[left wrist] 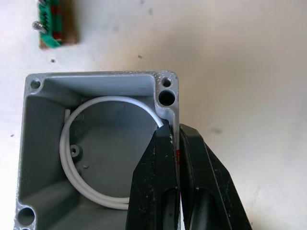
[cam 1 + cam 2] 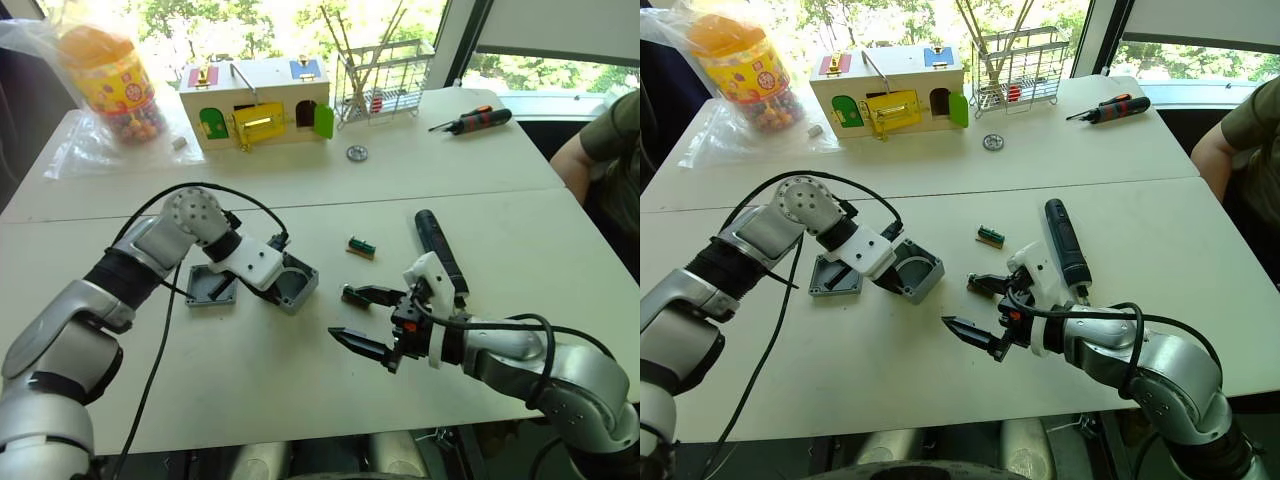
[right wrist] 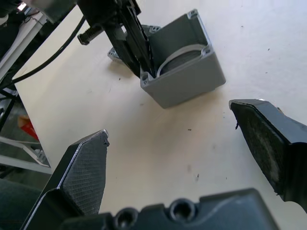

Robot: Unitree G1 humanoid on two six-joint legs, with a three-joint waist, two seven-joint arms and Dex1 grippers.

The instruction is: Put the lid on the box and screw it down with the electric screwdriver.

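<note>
One coil of white tubing curls inside the box, which sits open-topped near the middle of the white table and holds little else that we can make out. Our left gripper is pinched onto the box's wall, one finger inside and one outside, at a corner with a screw hole. The lid lies flat on the table just beside the box, on our left of it. Our right gripper hovers low over the table with its fingers spread wide and nothing between them. The electric screwdriver lies flat just beyond the right gripper, its long axis running away from us; we cannot tell which end carries the bit. A small green part lies between the box and the electric screwdriver.
</note>
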